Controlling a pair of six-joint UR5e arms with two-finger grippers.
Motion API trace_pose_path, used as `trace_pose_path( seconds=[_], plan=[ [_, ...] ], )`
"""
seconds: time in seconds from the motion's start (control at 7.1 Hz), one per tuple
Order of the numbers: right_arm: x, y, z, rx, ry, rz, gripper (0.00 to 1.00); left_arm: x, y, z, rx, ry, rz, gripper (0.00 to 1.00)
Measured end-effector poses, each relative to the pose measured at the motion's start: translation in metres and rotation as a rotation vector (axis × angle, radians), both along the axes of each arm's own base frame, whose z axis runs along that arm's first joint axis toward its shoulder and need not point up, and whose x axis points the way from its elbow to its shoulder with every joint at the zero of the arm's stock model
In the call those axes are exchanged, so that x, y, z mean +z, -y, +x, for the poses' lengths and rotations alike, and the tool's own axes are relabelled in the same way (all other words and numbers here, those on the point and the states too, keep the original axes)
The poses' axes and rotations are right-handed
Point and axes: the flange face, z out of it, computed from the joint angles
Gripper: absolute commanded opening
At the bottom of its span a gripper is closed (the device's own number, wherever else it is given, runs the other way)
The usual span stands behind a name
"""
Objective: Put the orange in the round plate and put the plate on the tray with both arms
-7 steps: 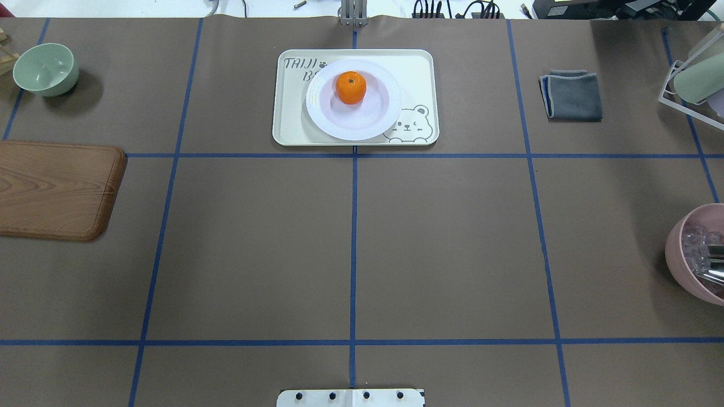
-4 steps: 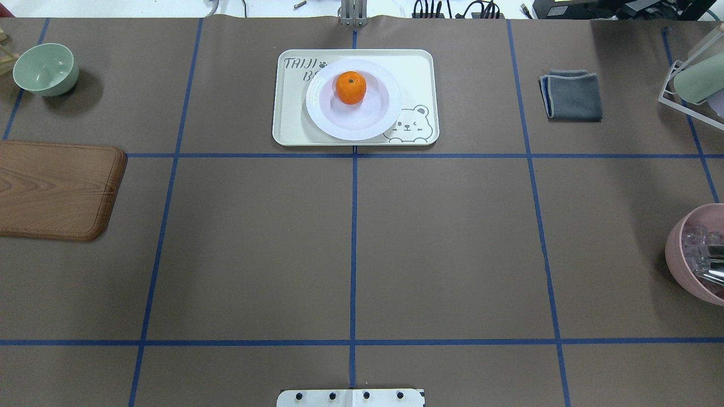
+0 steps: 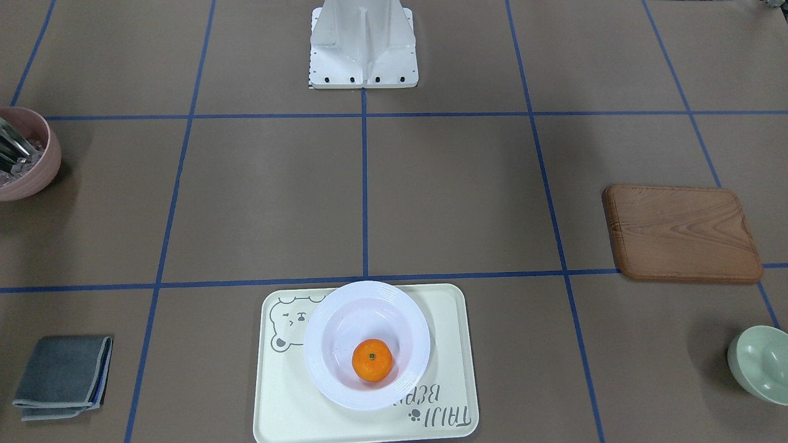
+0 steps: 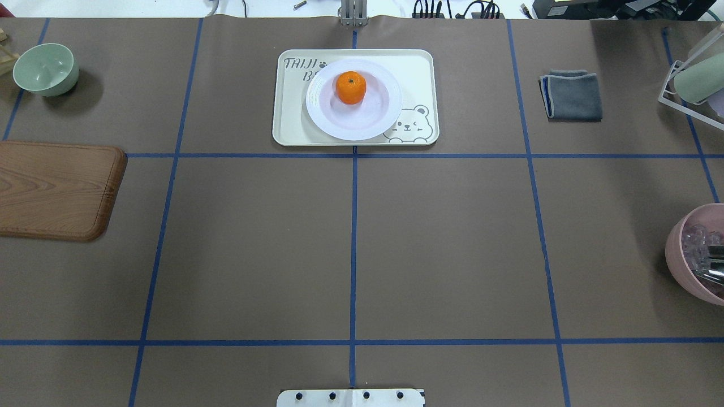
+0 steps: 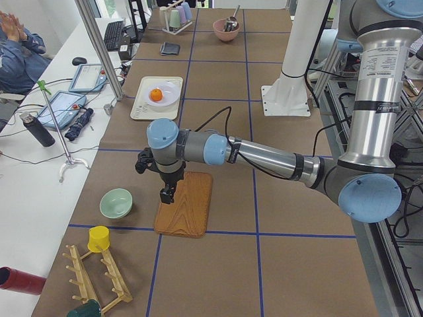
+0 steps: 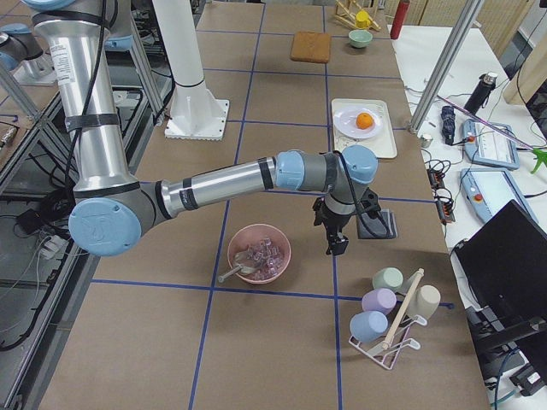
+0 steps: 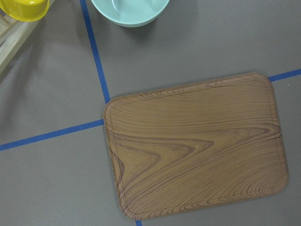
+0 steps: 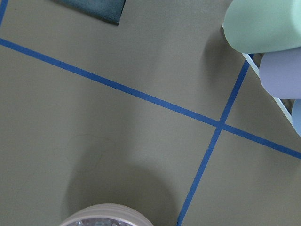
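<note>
The orange (image 4: 350,87) sits in the white plate (image 4: 334,121), a little off the middle, towards the side away from the robot. The plate rests flat on the cream tray (image 4: 294,124), covering part of the grey lettering and touching the edge of the bear drawing. The tray lies on the far side of the table, on the centre tape line.

Neither arm is near it. The left arm (image 5: 264,155) reaches out high over the table's left end, and the left gripper (image 5: 165,197) hangs pointing down above the wooden board (image 4: 54,189), holding nothing that I can see. It shows only from the side, so I cannot tell how far its fingers are parted. The green bowl (image 4: 45,69) stands just beyond the board, and a yellow cup (image 5: 98,238) is on a wooden rack nearby.

The right arm (image 6: 222,184) stretches over the other end. The right gripper (image 6: 335,248) hangs above bare table between the pink bowl (image 4: 693,251) and the folded grey cloth (image 4: 572,96), with the cup rack (image 6: 389,312) close by. Its fingers are wide open.
</note>
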Motion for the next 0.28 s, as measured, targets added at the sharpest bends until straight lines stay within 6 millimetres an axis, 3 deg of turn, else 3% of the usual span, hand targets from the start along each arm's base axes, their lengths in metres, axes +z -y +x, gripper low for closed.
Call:
trace_pose_path(
  seconds=[0.28],
  plan=[
    [0.0057, 0.0006, -0.0007, 0.0, -0.006, 0.015, 1.0, -0.0005, 0.0003, -0.0004, 0.001, 0.006, 0.005, 0.98]
  ],
)
